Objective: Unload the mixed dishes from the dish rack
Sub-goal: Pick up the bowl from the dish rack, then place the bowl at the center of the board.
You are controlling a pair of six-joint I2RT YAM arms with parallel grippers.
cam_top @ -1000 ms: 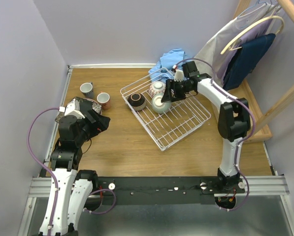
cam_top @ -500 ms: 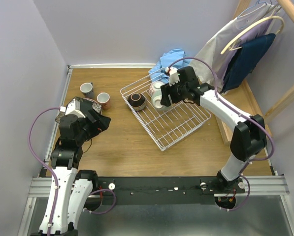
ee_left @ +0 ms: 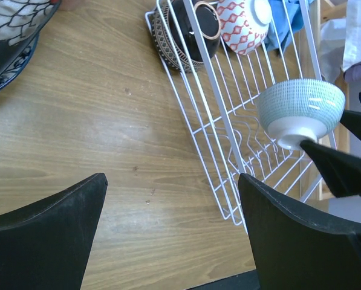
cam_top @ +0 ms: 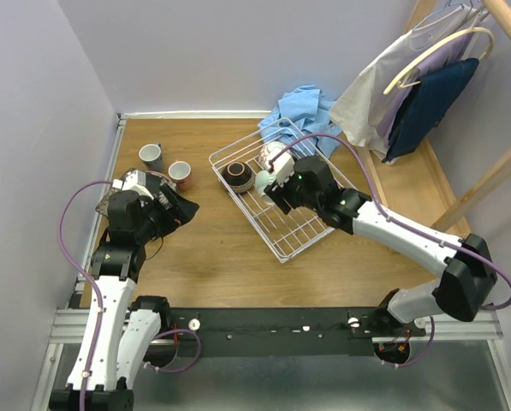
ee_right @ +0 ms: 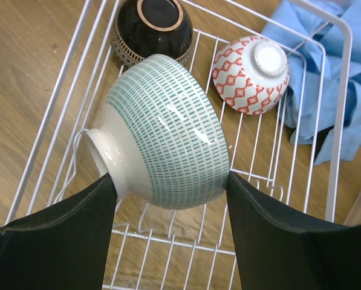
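Worktop [cam_top: 212,257]: wood.
Dish rack [cam_top: 311,224]: white wire, holding brown bowl [ee_right: 151,27] and red-patterned bowl [ee_right: 250,65].
Green bowl [ee_right: 168,139]: glazed ceramic, rigid, slick, breakable, probably light. Tipped sideways above rack, clamped foot-to-wall by right fingers [ee_right: 59,241]. Safest hold judged foot ring and outer wall.
Left fingers [ee_left: 41,229]: spread wide, empty, over worktop.
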